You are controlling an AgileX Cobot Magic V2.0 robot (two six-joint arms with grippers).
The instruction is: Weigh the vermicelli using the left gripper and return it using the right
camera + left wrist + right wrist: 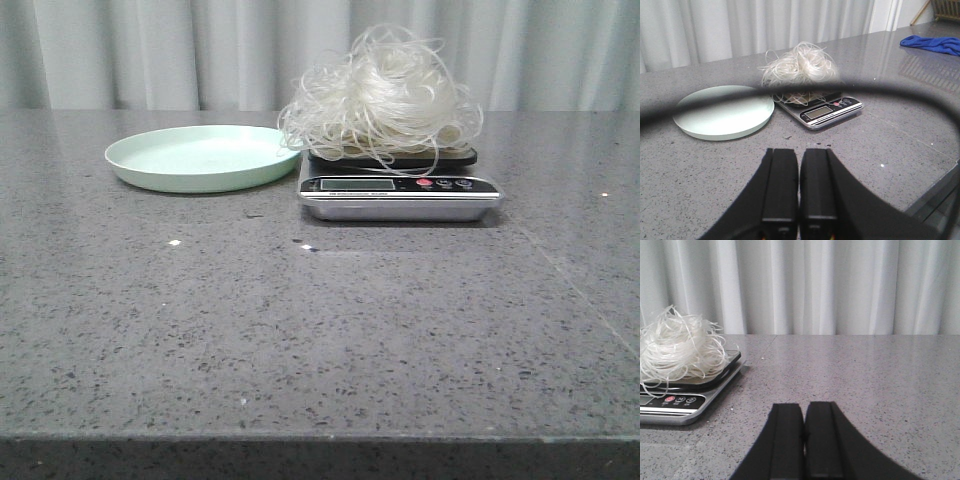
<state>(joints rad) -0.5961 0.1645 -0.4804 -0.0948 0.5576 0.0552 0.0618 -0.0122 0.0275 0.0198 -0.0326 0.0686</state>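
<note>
A fluffy, nest-like bundle of thin translucent white vermicelli point(380, 95) is sitting piled on the dark weighing platform of a small silver digital kitchen scale point(400, 197), its loose strands spilling over the platform's rim. The scale is resting toward the far edge of the speckled grey stone tabletop point(320, 330), roughly midway along it, with its display and coloured buttons facing the near edge. Just beside it, on the side toward the table's left edge, a shallow pale green round plate point(195, 157) is lying flat with a few stray noodle strands reaching over its rim. The black left gripper point(799, 187) is hanging above the table near its front, fingers pressed together with nothing between them. The black right gripper point(804, 440) is hovering likewise, its fingers closed and holding nothing. A crumpled blue cloth point(932, 44) is lying on the table's right side.
</note>
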